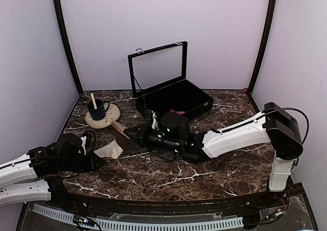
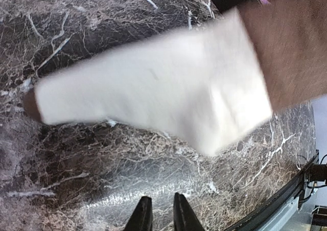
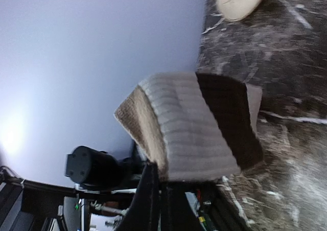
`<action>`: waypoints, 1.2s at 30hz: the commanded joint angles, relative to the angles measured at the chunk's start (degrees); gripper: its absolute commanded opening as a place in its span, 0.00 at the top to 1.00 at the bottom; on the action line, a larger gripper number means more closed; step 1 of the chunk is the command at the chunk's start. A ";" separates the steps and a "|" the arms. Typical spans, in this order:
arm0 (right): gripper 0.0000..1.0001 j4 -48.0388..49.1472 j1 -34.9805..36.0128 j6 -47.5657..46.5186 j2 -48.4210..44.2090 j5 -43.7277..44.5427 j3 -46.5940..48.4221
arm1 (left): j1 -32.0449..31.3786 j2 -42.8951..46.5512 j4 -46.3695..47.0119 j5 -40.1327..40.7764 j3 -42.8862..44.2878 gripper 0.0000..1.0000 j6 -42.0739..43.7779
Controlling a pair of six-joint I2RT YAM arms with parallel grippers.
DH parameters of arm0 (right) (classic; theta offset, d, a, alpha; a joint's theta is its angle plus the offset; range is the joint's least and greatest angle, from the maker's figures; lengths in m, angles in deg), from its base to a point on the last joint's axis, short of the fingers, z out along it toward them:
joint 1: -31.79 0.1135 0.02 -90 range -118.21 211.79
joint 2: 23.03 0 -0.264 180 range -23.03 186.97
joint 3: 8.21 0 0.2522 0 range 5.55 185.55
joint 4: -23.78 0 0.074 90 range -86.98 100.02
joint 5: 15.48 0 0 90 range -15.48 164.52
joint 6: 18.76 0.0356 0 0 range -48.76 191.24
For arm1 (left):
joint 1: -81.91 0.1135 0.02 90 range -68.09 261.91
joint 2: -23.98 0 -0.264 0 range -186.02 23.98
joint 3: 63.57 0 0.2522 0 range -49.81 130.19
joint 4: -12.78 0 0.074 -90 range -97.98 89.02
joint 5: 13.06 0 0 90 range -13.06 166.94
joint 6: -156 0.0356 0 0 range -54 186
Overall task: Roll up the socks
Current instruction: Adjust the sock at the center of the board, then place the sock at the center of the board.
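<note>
Plainly, the cream sock [image 1: 110, 149] hung over the left part of the marble worktop [image 1: 214, 175], roughly midway between the near and far edges. Its pale body swung above the stone, and its ribbed end with a dark brown band was lifted off the surface. The right gripper [image 3: 157, 187] pinched that ribbed end, with its fingers closed on the cloth's edge. The right arm [image 1: 235, 134] reached in from the right edge across the middle of the worktop.

The left gripper [image 2: 160, 215] sat just beside the sock on the side toward the left edge. Its fingers [image 2: 143, 216] were drawn nearly together and held nothing, with bare stone between them and the cloth. The left wrist view was blurred, so the sock's finer texture could not be made out there.

A black case [image 1: 176, 100] stood with its lid raised at the middle of the far edge. Only a small bit of the magenta sock [image 1: 178, 112] showed inside it. Toward the far-left corner, a beige saucer [image 1: 102, 121] carried a dark blue cup [image 1: 97, 108].
</note>
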 commanded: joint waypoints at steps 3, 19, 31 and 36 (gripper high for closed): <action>1.00 23.16 3.08 10.97 -9.41 11.81 -30.94 | -0.14 -0.56 1.32 0.06 -3.30 0.87 0.13; 1.00 29.68 6.29 16.30 -10.83 20.93 -45.31 | -0.14 -12.88 18.31 -13.07 -2.14 0.92 7.04; 1.00 28.30 5.78 15.81 -10.55 19.94 -43.83 | -0.84 -21.33 25.78 -24.51 -1.49 0.98 12.46; 1.00 21.93 5.12 12.99 -12.01 19.46 -40.34 | -1.30 -23.02 24.84 -25.40 -2.27 0.98 13.25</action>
